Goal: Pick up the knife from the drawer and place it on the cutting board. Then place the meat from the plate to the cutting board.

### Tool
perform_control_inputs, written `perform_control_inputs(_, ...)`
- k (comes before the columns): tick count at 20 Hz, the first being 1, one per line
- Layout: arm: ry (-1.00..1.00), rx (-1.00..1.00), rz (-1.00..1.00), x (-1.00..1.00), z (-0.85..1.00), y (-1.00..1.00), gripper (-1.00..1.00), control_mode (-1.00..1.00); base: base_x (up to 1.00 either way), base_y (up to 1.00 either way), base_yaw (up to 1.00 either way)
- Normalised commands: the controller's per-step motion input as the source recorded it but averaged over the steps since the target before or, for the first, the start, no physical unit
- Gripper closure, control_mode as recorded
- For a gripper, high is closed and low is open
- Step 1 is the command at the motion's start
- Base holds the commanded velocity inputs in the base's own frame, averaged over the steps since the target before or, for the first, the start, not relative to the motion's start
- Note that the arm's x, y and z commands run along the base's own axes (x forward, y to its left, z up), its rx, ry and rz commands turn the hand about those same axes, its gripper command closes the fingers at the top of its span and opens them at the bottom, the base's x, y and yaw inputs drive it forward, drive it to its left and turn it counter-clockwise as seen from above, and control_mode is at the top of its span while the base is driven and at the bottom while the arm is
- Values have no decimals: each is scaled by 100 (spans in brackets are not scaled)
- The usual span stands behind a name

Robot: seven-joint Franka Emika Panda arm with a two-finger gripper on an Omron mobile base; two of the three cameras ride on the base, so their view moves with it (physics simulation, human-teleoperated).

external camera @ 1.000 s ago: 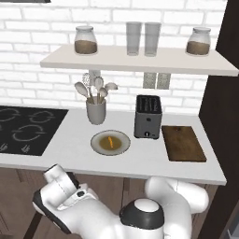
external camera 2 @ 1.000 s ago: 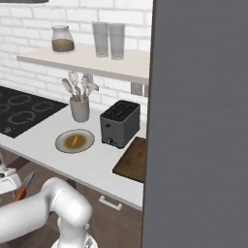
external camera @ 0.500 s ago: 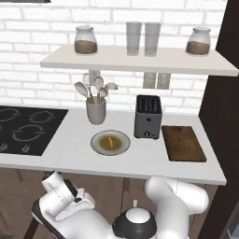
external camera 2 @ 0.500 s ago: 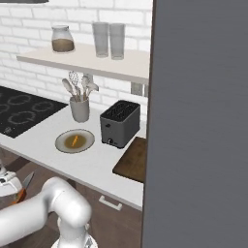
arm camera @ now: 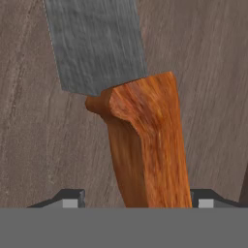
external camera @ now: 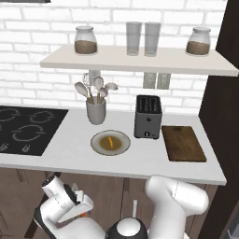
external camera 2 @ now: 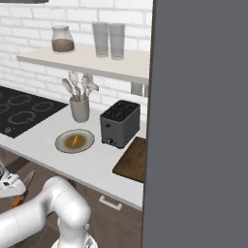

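Observation:
The knife point(arm camera: 145, 145), with its orange wooden handle and grey blade point(arm camera: 94, 43), lies flat on the wooden floor of the drawer point(arm camera: 34, 145). My gripper point(arm camera: 138, 201) straddles the handle's end, open, one fingertip on each side with a gap to the wood. From the right base view the gripper point(external camera 2: 13, 190) hangs low below the counter edge, beside the knife point(external camera 2: 27, 178). On the counter, the plate point(external camera: 99, 147) carries the small orange meat point(external camera: 110, 141). The dark cutting board point(external camera: 183, 142) lies to the right of the toaster.
A black toaster point(external camera: 148, 123) stands between plate and board. Behind the plate is a grey utensil holder point(external camera: 96, 112), and a stove top point(external camera: 23, 130) lies at the left. The shelf point(external camera: 135, 60) above holds jars and glasses. A tall grey panel point(external camera 2: 198, 121) blocks the right.
The hand has sunk a little lower into the drawer over the knife. Its jaws have started to narrow around the handle.

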Motion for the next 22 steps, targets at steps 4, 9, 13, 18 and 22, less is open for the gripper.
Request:
perform_control_inputs(4,-21,0,0,3,-85,0,100,-100,0,0,0)
perform_control_inputs(9,-24,0,1,-58,-92,0,100,-100,0,0,0)
perform_control_inputs(13,-7,5,0,-66,-30,0,100,-100,0,0,0)
perform_control_inputs(18,1,8,0,-16,11,2,100,-100,0,0,0)
perform_control_inputs(22,0,7,2,-2,36,21,100,-100,0,0,0)
